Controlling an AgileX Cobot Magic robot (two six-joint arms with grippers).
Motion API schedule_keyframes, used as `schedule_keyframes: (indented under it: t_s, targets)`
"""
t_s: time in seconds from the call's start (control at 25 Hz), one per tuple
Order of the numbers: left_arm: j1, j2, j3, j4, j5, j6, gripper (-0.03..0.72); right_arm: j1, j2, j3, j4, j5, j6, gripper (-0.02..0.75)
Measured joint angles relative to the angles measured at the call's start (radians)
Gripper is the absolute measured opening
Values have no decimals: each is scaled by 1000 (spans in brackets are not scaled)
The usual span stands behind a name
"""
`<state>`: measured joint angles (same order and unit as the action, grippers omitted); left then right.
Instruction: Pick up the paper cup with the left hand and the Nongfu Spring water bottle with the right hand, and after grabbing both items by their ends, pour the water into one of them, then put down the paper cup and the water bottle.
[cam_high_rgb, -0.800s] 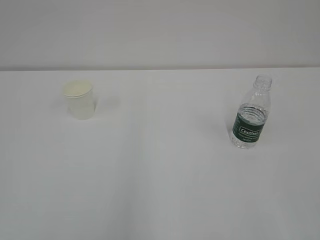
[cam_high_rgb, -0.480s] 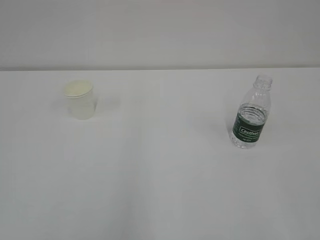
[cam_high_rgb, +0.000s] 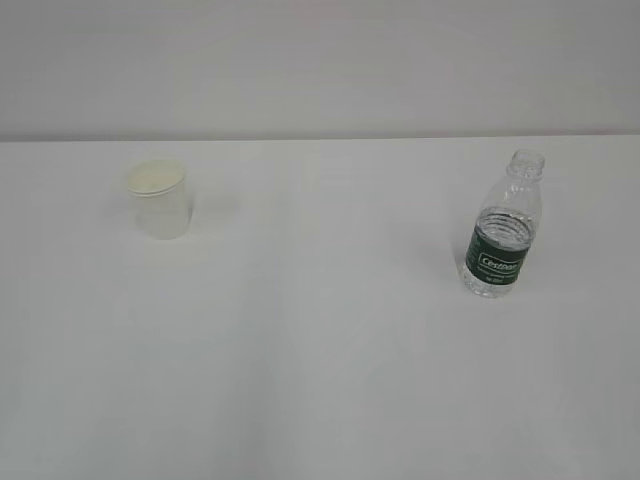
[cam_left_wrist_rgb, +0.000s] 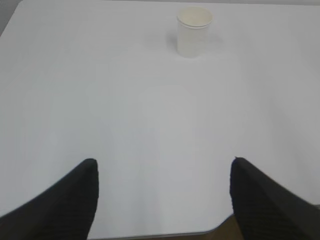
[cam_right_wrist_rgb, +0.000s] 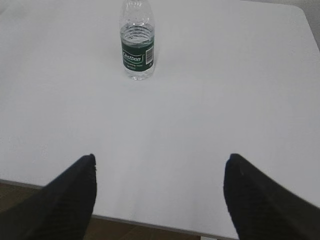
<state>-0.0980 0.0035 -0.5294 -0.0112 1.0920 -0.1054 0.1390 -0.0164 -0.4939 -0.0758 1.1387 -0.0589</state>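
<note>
The off-white paper cup (cam_high_rgb: 160, 199) stands upright on the left of the white table, also far ahead in the left wrist view (cam_left_wrist_rgb: 194, 31). The clear C'estbon water bottle (cam_high_rgb: 503, 228) with its dark green label stands upright and uncapped on the right, partly filled with water; the right wrist view shows it far ahead (cam_right_wrist_rgb: 137, 41). My left gripper (cam_left_wrist_rgb: 164, 167) hangs open over the table's near edge, nothing between its fingers. My right gripper (cam_right_wrist_rgb: 159, 164) is likewise open and empty near the front edge. Neither arm shows in the exterior view.
The white table (cam_high_rgb: 320, 340) runs back to a pale wall. Its near edge and rounded corner (cam_left_wrist_rgb: 215, 231) lie just under the left gripper. The front edge (cam_right_wrist_rgb: 150, 224) passes below the right gripper, with brown floor beyond.
</note>
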Motion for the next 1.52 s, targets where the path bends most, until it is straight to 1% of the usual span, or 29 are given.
schedule_keyframes:
  t_s: [1.36,1.52]
  targets:
    - [0,2,0,0,0,0,587,0,0,-2,0,-8,0,587]
    - [0,17,0,0,0,0,587,0,0,-6,15,-8,0,587]
